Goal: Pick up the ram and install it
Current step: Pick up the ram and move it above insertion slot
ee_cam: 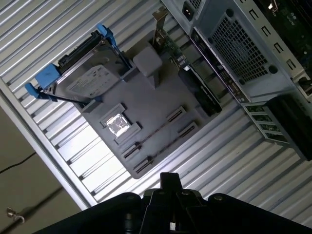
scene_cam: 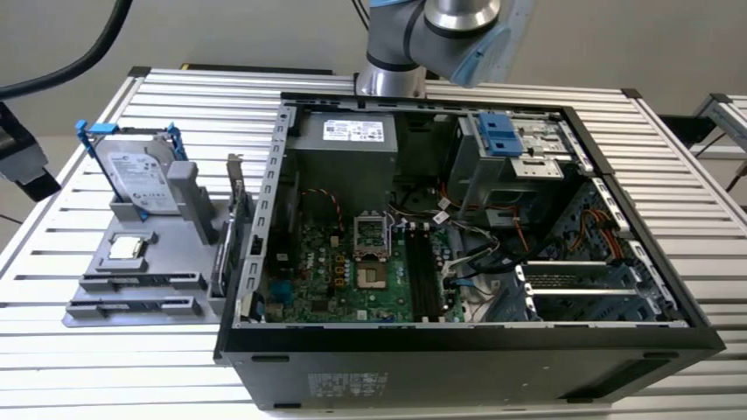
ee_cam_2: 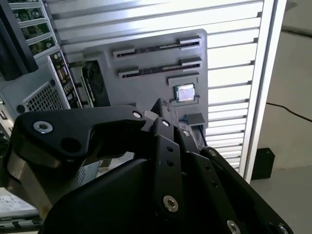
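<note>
arm (scene_cam: 435,31) high, tool (ee_cam: 168,182) aloft

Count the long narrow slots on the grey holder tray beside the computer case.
2. In the exterior view, one slot lies next to the square chip on the grey tray; the other slot runs parallel along the tray's nearest edge. None seem hidden.

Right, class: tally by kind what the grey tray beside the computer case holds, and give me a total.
Hard drive: 1
Processor: 1
Card, standing on edge: 1
Ram, apparently thin sticks seen edge-on in the long slots: 2
Total: 5
</note>
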`<state>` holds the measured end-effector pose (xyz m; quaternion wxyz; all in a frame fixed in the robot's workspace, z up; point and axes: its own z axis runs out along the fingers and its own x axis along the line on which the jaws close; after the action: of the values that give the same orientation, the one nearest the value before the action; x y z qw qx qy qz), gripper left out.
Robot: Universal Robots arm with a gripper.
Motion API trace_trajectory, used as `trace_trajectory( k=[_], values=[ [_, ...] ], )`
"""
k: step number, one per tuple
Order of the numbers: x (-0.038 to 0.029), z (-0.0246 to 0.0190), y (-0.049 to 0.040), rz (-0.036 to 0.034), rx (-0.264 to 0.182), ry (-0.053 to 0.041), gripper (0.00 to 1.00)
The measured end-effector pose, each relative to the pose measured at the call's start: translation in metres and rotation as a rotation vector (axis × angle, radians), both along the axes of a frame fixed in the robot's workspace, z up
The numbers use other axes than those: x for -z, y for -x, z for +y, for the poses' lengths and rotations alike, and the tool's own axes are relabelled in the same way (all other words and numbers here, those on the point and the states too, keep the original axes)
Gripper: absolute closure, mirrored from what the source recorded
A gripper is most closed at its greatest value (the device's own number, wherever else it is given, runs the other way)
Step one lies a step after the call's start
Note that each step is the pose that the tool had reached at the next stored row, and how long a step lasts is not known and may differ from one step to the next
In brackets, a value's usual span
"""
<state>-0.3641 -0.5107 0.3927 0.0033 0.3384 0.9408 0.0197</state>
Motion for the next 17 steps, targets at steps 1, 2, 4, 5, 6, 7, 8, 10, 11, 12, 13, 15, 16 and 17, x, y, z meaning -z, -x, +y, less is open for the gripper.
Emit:
trace_trajectory(
  k=[1, 2, 4, 5, 6, 7, 8, 10, 11, 12, 13, 15, 16, 17],
  values=[
    [0.0000, 0.0000, 0.0000, 0.0002, 0.007, 0.0000, 1.00],
    [0.0000, 0.0000, 0.0000, 0.0004, 0.015, 0.0000, 1.00],
    [0.0001, 0.0000, 0.0000, 0.0007, 0.029, -0.0001, 1.00],
    [0.0001, 0.0000, 0.0000, 0.0009, 0.037, -0.0001, 1.00],
    [0.0001, 0.0000, 0.0000, 0.0010, 0.044, -0.0001, 1.00],
    [0.0001, 0.0000, 0.0000, 0.0011, 0.051, -0.0001, 1.00],
    [0.0001, 0.0000, 0.0000, 0.0012, 0.058, -0.0001, 1.00],
    [0.0001, 0.0000, 0.0000, 0.0014, 0.072, -0.0001, 1.00],
    [0.0001, 0.0000, 0.0000, 0.0015, 0.080, -0.0001, 1.00],
    [0.0001, -0.0001, 0.0000, 0.0016, 0.088, -0.0001, 1.00],
    [0.0001, -0.0001, 0.0000, 0.0018, 0.096, -0.0001, 1.00],
    [0.0001, -0.0001, 0.0000, 0.0020, 0.113, -0.0001, 1.00],
    [0.0001, -0.0001, 0.0000, 0.0023, 0.122, -0.0001, 1.00],
    [0.0000, -0.0001, 0.0000, 0.0024, 0.131, -0.0001, 1.00]
  ],
)
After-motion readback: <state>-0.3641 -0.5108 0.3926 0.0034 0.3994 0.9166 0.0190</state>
